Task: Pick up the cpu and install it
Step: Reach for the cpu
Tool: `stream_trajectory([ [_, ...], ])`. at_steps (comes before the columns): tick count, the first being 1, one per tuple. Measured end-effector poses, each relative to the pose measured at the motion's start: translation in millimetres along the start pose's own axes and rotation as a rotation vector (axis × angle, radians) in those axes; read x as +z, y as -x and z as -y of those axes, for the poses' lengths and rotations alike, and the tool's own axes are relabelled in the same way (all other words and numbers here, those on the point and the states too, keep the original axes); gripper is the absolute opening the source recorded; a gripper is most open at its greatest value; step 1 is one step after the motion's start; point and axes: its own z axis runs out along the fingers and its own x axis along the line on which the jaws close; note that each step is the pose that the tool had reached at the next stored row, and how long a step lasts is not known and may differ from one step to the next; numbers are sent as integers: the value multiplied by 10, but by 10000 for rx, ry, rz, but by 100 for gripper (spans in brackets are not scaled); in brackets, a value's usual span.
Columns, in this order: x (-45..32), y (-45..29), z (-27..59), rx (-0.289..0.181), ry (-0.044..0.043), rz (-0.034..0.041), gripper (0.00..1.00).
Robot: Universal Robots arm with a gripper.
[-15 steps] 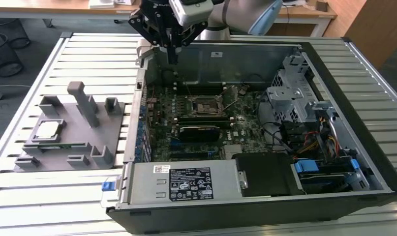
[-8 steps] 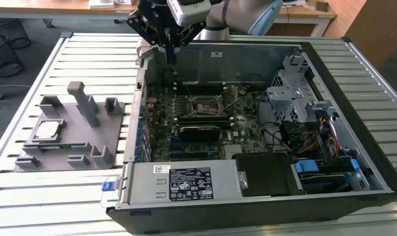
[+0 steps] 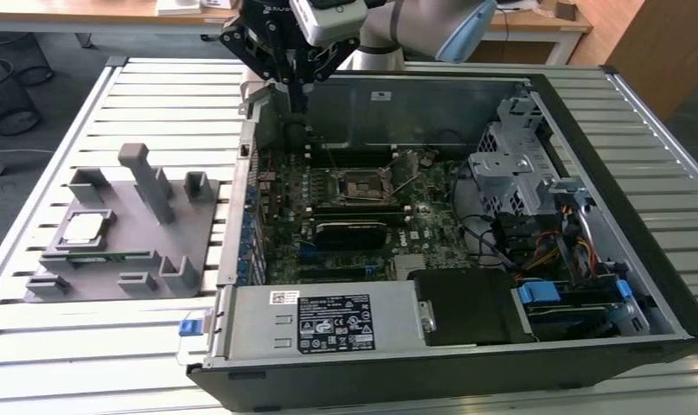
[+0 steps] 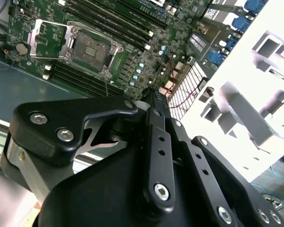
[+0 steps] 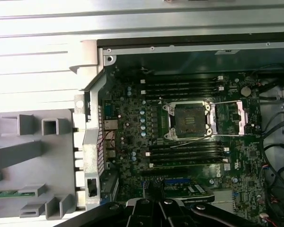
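The cpu (image 3: 86, 226) — silver-topped square chip, lying flat in a recess of the grey holder (image 3: 152, 259), toward the exterior view's left. The holder sits on the slatted table (image 3: 95, 363), just beside the open computer case (image 3: 441, 372). We note a green memory stick (image 3: 95, 257) slotted near the cpu in the same holder. Inside the case, the socket (image 3: 357, 184) sits mid-motherboard; in both wrist views its metal cover (image 5: 236, 116) stands swung open. The gripper (image 3: 297, 105) — well apart from the cpu — hangs over the case's far wall at the holder-side corner. We see its fingers pressed together, pinching nothing.
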Motion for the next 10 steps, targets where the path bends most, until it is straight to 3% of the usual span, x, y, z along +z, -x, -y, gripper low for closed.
stream_trajectory([
  [10, 1, -25, 2, 0, -1, -7, 11],
])
